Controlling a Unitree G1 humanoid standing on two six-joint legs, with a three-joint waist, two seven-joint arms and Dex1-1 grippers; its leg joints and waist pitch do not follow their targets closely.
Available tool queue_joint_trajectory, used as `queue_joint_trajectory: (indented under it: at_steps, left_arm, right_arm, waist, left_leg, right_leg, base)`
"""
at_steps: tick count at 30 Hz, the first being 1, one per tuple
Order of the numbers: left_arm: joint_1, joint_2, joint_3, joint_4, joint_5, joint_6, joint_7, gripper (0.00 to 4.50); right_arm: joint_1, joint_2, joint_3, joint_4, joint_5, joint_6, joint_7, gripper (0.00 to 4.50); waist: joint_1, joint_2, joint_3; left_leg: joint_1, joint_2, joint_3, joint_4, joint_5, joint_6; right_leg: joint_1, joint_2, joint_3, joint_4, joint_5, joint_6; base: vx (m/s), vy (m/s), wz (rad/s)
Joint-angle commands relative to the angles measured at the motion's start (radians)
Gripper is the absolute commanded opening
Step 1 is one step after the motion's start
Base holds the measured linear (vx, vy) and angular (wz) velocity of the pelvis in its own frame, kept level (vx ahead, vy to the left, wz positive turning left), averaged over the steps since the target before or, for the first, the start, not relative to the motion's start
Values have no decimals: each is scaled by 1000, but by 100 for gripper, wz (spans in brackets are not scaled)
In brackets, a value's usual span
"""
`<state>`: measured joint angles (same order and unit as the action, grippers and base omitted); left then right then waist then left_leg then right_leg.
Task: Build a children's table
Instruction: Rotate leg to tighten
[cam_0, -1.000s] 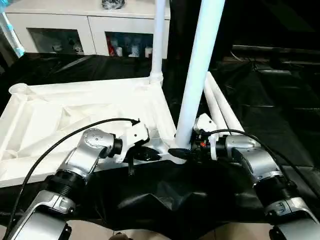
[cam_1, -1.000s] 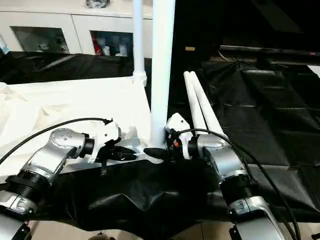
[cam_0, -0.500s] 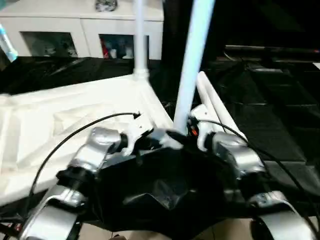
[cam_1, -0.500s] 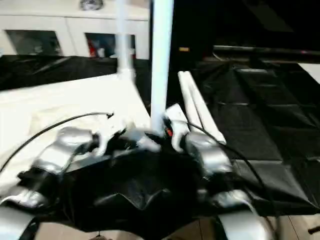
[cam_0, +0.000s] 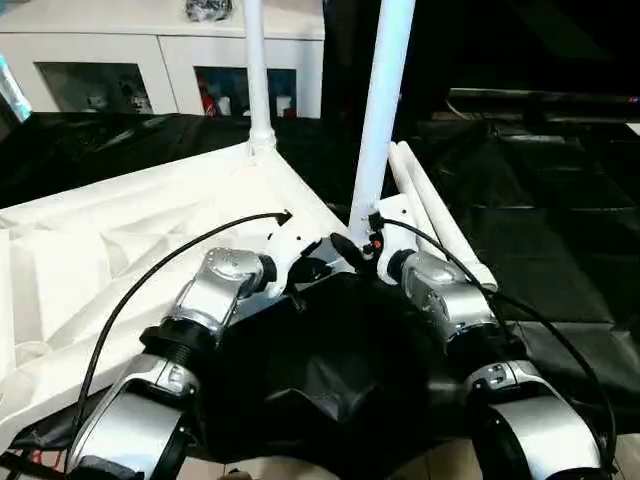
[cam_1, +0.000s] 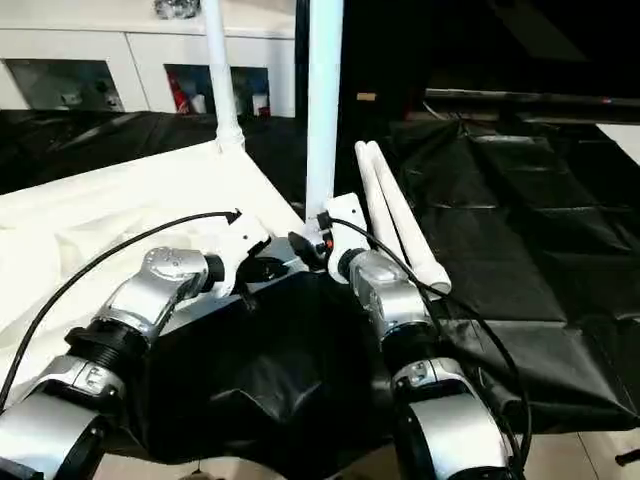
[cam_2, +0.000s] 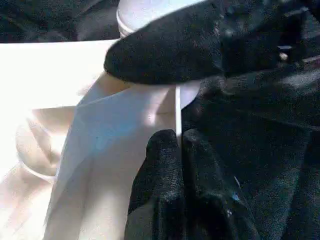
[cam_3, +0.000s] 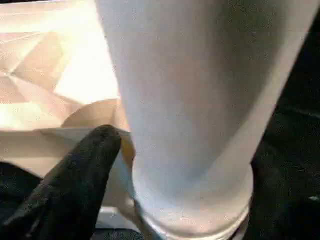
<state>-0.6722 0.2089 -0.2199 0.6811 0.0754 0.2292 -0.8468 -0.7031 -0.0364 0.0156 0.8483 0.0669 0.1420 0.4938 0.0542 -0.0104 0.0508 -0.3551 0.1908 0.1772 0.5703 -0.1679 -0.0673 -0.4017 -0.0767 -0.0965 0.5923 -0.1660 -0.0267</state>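
The white tabletop (cam_0: 120, 240) lies underside up on black cloth. One white leg (cam_0: 253, 70) stands in its far corner socket. A second leg (cam_0: 383, 100) stands in the near right corner socket. My right gripper (cam_0: 348, 245) is open around the base of this leg (cam_3: 190, 100), with one black finger (cam_3: 75, 190) a little off the tube. My left gripper (cam_0: 318, 268) is just beside it, its fingers (cam_2: 165, 170) pinched together over the thin rim of the tabletop (cam_2: 100, 150) at that corner. Two loose legs (cam_0: 430, 210) lie side by side to the right.
A white glass-door cabinet (cam_0: 170, 60) stands behind the table. Black cloth (cam_0: 540, 200) covers the floor to the right and bunches up between my forearms. Cables run along both arms.
The whole picture has shifted as the head moved. Both grippers stay at the near right corner, and the right gripper's fingers now stand wider around the leg's base.
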Motion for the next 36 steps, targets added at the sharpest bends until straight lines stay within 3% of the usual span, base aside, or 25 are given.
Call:
queue_joint_trajectory:
  at_steps: [1,7,9,10,12,18,21,23,26,29,32,35,36]
  left_arm:
    - [13,-22,-15,-57,-54,-62,-68,0]
    - [64,44,-49,-130,-78,-79,-230,0]
    - [66,47,-51,-132,-78,-81,-236,0]
    - [87,79,-62,-156,-82,-94,-289,0]
    - [101,100,-65,-174,-85,-94,-326,0]
    - [128,147,-69,-216,-99,-83,-399,0]
    - [133,153,-69,-222,-101,-84,-409,0]
    - [135,156,-69,-228,-104,-80,-412,0]
    - [138,151,-67,-232,-108,-77,-409,0]
    - [128,126,-54,-216,-109,-73,-369,0]
    - [111,106,-47,-188,-93,-80,-317,0]
    - [93,87,-40,-160,-80,-72,-267,0]
    - [66,57,-26,-123,-67,-66,-198,0]
  right_arm:
    - [20,12,75,0,-2,-1,133,393]
    - [103,-95,137,-161,25,-8,388,393]
    - [106,-99,140,-168,25,-8,397,393]
    - [138,-150,166,-218,28,-14,491,393]
    - [157,-183,180,-251,32,-11,547,393]
    - [199,-250,209,-343,47,38,655,393]
    - [200,-253,210,-349,47,49,661,377]
    - [203,-251,208,-354,55,58,667,343]
    - [202,-240,208,-338,63,65,670,336]
    - [188,-207,205,-262,38,39,611,297]
    - [174,-174,194,-199,14,28,524,284]
    - [161,-147,178,-153,-2,24,433,278]
    - [138,-112,149,-99,-17,38,297,278]
  waist:
    - [5,-5,-64]
    - [12,-3,-64]
    - [14,-3,-62]
    - [18,1,-60]
    - [21,-2,-58]
    - [34,-3,-59]
    - [33,-3,-60]
    - [33,-3,-61]
    - [34,-2,-62]
    - [33,-3,-62]
    - [27,-1,-56]
    - [22,-3,-52]
    - [17,-1,-51]
  left_leg:
    - [-1,38,-12,-59,-235,44]
    - [-1,42,-8,-57,-210,69]
    - [1,44,-9,-59,-223,66]
    - [4,44,-10,-60,-239,59]
    - [3,46,-9,-61,-256,56]
    - [4,46,-9,-61,-247,53]
    - [4,44,-10,-60,-244,44]
    - [4,45,-10,-60,-238,44]
    - [4,45,-9,-59,-231,45]
    - [3,44,-9,-59,-235,41]
    - [8,41,-11,-61,-274,29]
    - [15,38,-14,-61,-313,18]
    - [19,35,-14,-61,-316,10]
  right_leg:
    - [54,-78,57,-80,-320,-159]
    - [54,-76,58,-75,-275,-177]
    - [52,-76,56,-76,-299,-176]
    - [52,-77,55,-81,-331,-169]
    - [51,-75,56,-83,-356,-157]
    - [50,-75,57,-82,-357,-156]
    - [49,-76,57,-82,-360,-155]
    - [50,-75,57,-79,-341,-160]
    - [51,-75,56,-78,-326,-165]
    - [50,-76,56,-79,-335,-166]
    - [46,-77,54,-88,-407,-153]
    - [42,-79,52,-102,-517,-113]
    - [37,-78,51,-106,-543,-103]
  base:
    - [0,0,0]
    - [0,0,0]
    - [0,0,0]
    - [0,0,0]
    - [0,0,0]
    - [0,0,0]
    - [0,0,0]
    - [0,0,0]
    - [0,0,0]
    - [0,0,0]
    - [0,0,0]
    - [0,0,0]
    - [0,0,0]
